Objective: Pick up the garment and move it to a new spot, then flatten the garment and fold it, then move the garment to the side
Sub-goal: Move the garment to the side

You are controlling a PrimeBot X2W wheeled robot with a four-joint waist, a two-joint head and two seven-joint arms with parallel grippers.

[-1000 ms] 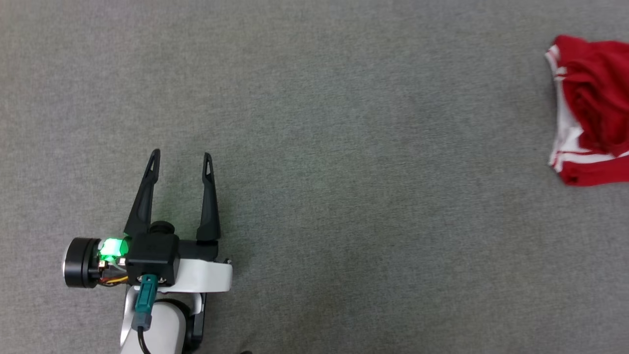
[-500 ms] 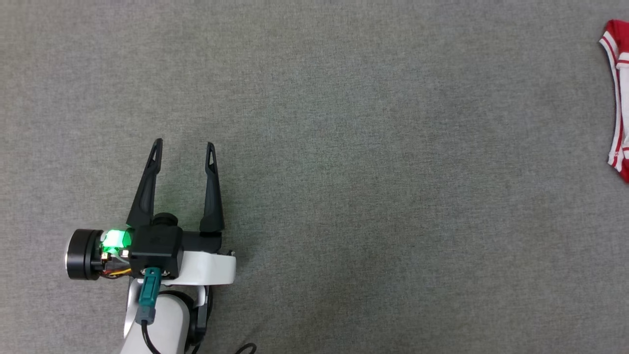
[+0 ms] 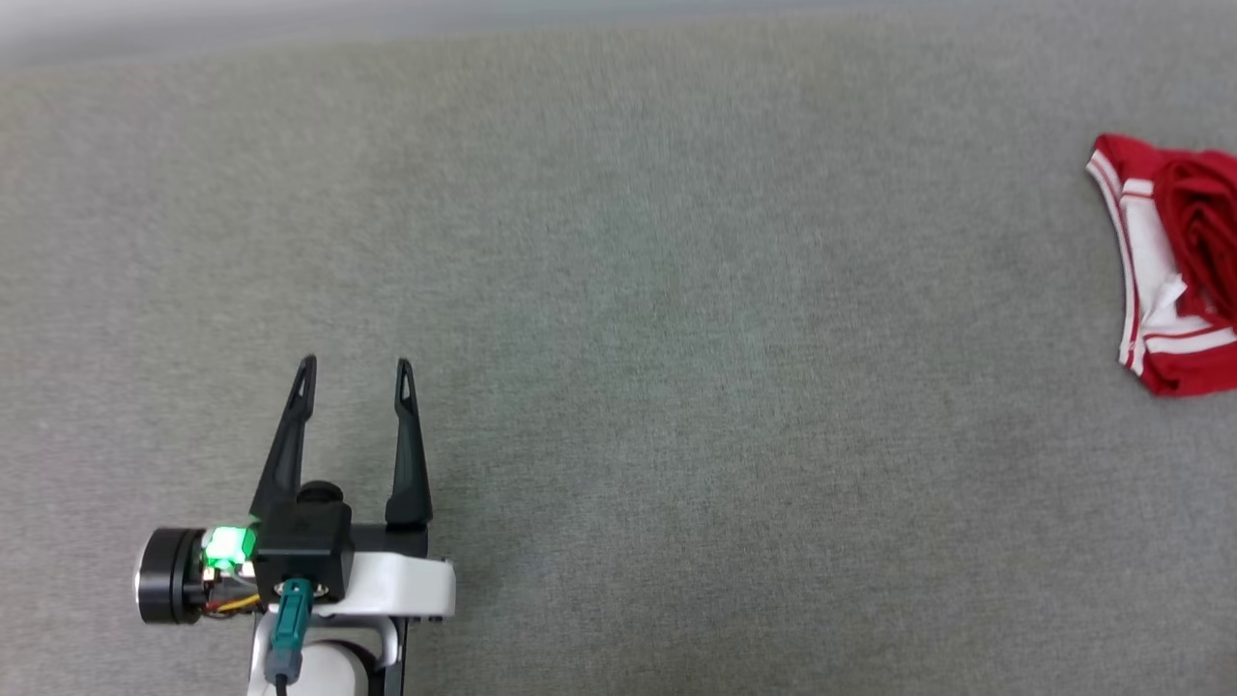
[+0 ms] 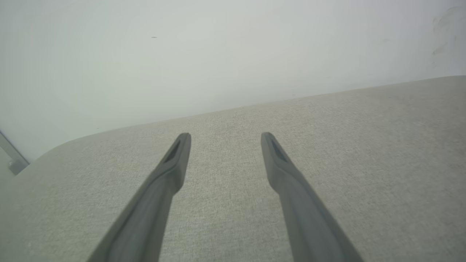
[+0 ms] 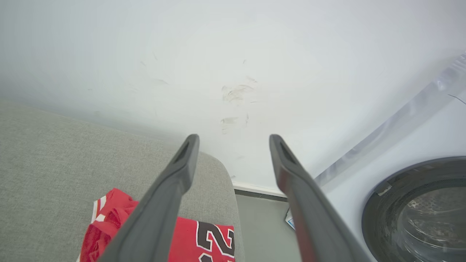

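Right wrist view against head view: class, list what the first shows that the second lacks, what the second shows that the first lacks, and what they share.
Right wrist view's own: the right gripper, fingers spread with nothing between them; the round drum opening of a washing machine at lower right; a black, white-outlined number on the garment. Head view's own: the left gripper, open above the grey fabric surface, with a green light glowing at its wrist. Shared: the crumpled red garment with white striped trim, lying on the grey fabric surface.
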